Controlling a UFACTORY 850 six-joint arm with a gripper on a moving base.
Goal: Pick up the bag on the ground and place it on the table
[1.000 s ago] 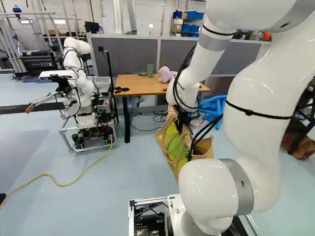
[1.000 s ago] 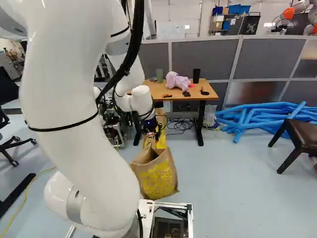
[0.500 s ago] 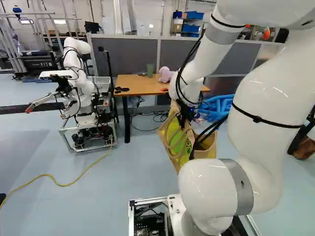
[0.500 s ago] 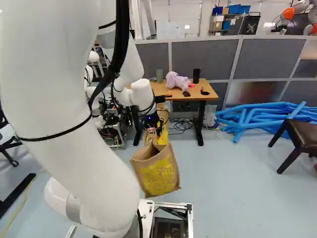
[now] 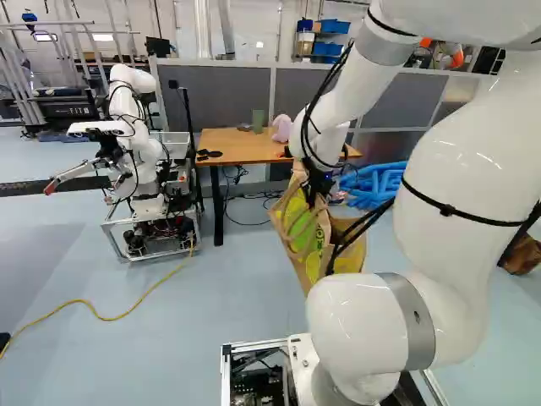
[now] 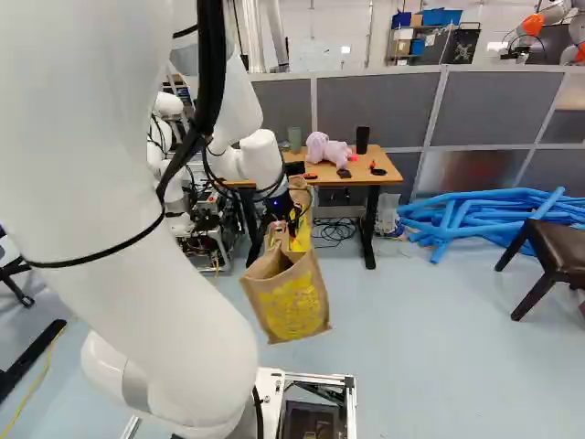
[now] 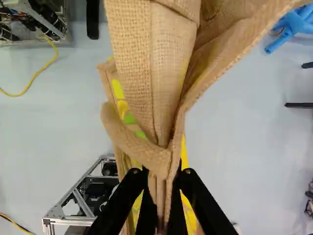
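So the gripper (image 5: pixel 314 196) is clamped on the bag (image 6: pixel 292 302), with the wrist view showing bunched tan cloth from the straps squeezed between both fingers. The bag's basically dangling off the arm, kinda tilted, out in front of the table (image 5: pixel 241 150) and hanging lower than the tabletop, so it's not on there. It's a tan burlap-looking thing with yellow and green printing. Up on the table you've got a pink plush-looking thing (image 6: pixel 322 151), a dark cup (image 6: pixel 363 140), a green cup (image 6: pixel 294 139) and a few small dark and red bits. Black cables (image 6: pixel 335 230) lie on the floor underneath. At the right of the right base view there's a pile of blue tubes (image 6: pixel 484 212) with a brown chair (image 6: pixel 559 249) just beside it. Over at the left of the left base view, another robot (image 5: pixel 145 152) stands on a metal frame, and a yellow cable (image 5: pixel 108 317) snakes across the floor.
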